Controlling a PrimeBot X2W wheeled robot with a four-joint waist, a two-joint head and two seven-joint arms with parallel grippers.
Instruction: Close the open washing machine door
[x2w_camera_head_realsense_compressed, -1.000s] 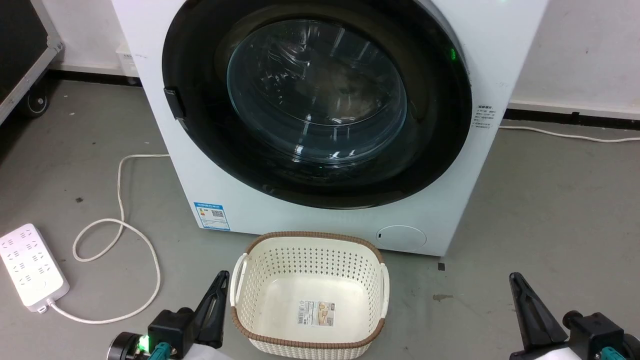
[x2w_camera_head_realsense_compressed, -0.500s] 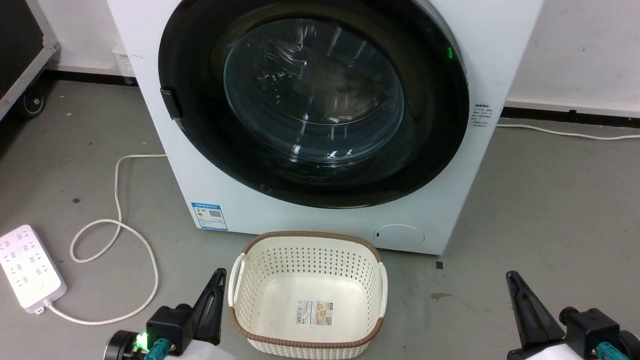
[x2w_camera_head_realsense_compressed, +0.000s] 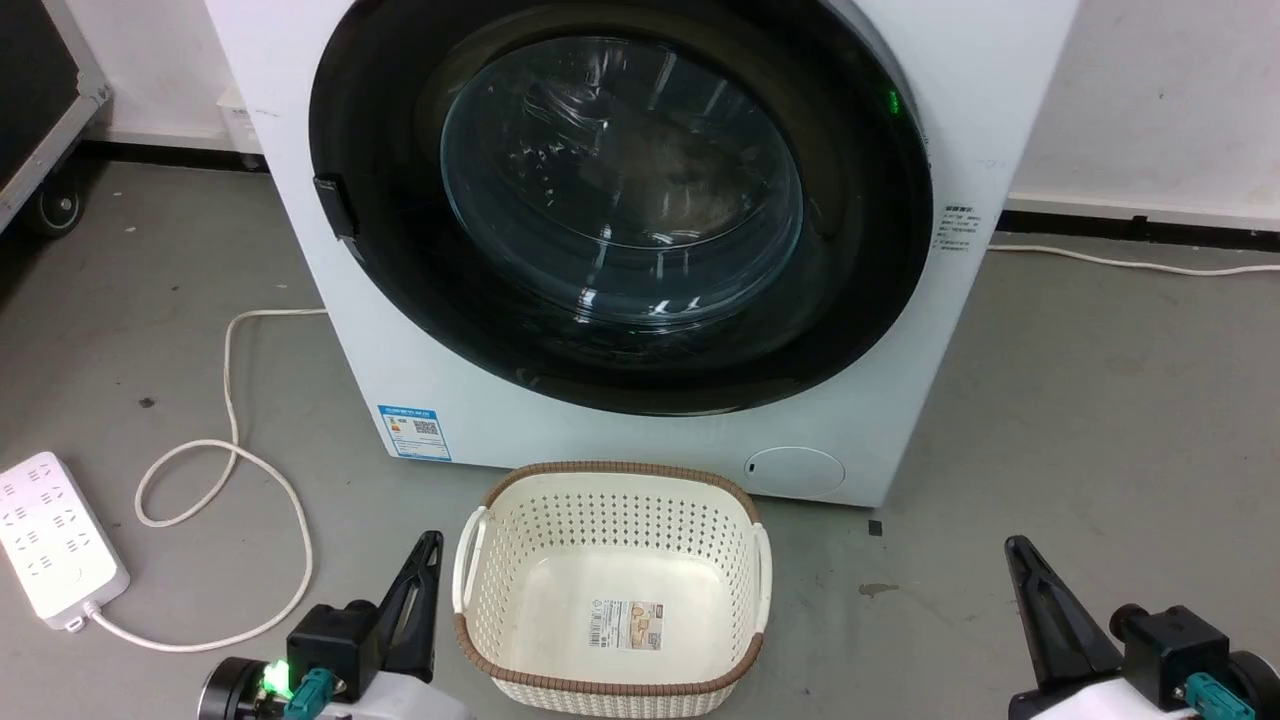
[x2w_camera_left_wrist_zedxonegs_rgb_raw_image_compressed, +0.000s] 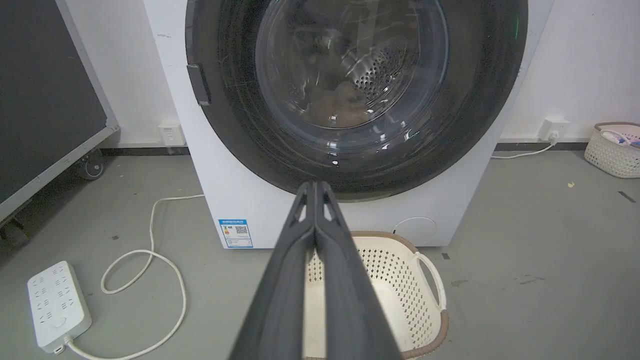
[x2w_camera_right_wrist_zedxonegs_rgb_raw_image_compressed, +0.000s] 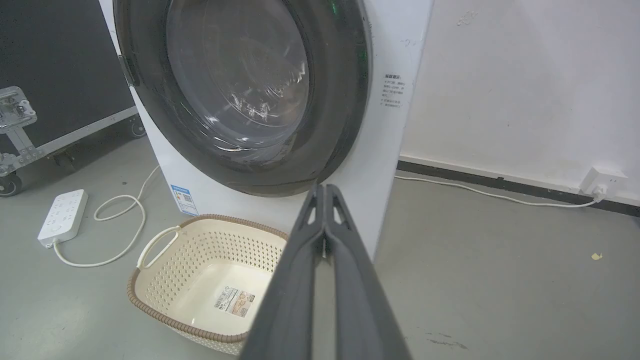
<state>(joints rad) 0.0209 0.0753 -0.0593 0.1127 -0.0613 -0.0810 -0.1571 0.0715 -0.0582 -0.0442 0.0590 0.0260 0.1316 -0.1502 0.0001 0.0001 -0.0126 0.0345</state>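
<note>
Left gripper: held low, short of the washing machine, facing its lower left front corner. Jaws clenched tip to tip, grasping nothing.

Right gripper: also short of the machine, out past its right front corner, above the grey floor. Jaws clenched, nothing between them.

Basket: cream, perforated, with a brown woven rim. It stands on the floor just in front of the machine, centred below the door. It is empty apart from a label on its bottom.

Power strip: white, lying on the floor well off the machine's left side in the head view. A white cable loops from it towards the machine's left flank.

Machine front, low: blue sticker at the left, small round flap at the right.

Washing machine door: lies flat against the machine's front and spans nearly its whole width. The right wrist view shows no gap along its rim. A black tab sits on its left edge and a green light shows near its right edge. The perforated steel drum shows through the glass, with a brownish heap too blurred to identify.

Behind the machine: a white wall, with a socket to the machine's right.
</note>
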